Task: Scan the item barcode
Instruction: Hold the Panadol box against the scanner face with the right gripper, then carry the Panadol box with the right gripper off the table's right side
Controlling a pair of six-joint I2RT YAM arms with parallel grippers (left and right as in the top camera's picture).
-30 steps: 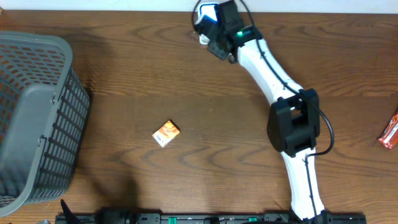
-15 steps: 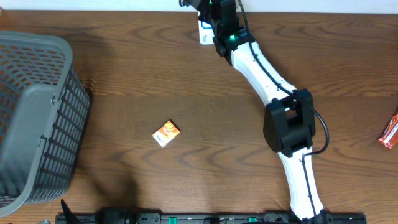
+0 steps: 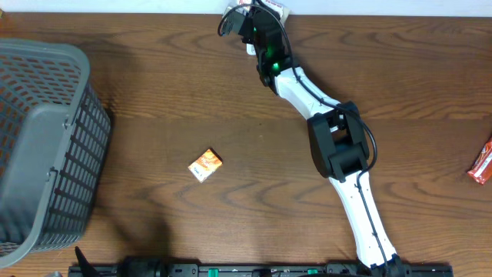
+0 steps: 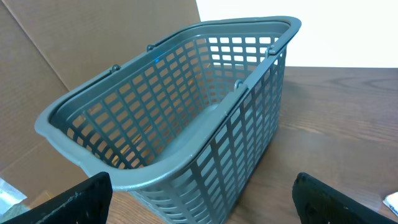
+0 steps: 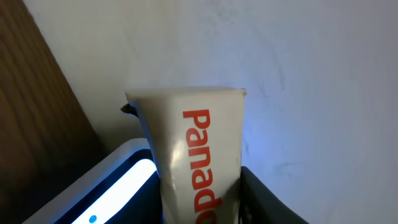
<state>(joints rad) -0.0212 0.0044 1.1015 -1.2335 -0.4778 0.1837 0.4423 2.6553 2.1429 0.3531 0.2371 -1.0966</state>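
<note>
A white box (image 5: 193, 143) with red "Panado" lettering stands upright between the fingers of my right gripper (image 5: 199, 208), which is shut on it. In the overhead view that gripper (image 3: 265, 17) is at the table's far edge, with the box's white end (image 3: 278, 9) just showing past it. A device with a lit white face and a blue dot (image 5: 106, 186) sits right beside the box on the left. My left gripper (image 4: 208, 202) is open and holds nothing. It faces the grey basket (image 4: 186, 112).
The grey mesh basket (image 3: 46, 146) fills the table's left side. A small orange packet (image 3: 205, 165) lies mid-table. A red packet (image 3: 482, 163) lies at the right edge. A pale wall (image 5: 298, 56) runs behind the far edge.
My right arm has swung left and toward the far edge with the box. Its wrist has turned over the lit device.
</note>
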